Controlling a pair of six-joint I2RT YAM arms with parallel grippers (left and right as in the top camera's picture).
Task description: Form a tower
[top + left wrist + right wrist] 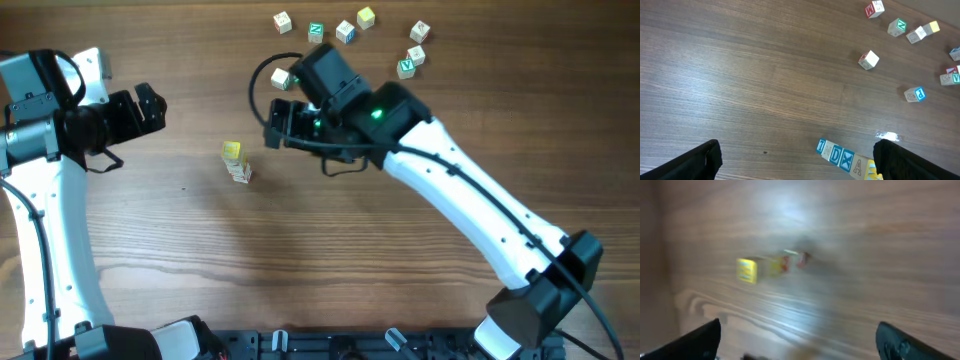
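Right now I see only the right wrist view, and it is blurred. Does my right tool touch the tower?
Observer: No. In the overhead view the right tool is open and stands apart from the tower, with bare table between them.
Operator: Where is the left tool?
Observer: The left tool is open too. It is on the opposite side of the tower and farther from it.
Operator: Are any loose cubes close to the tower?
Observer: No. The loose letter cubes lie scattered toward the far edge, beyond the right arm. The nearest one sits close to the right tool, not by the tower.
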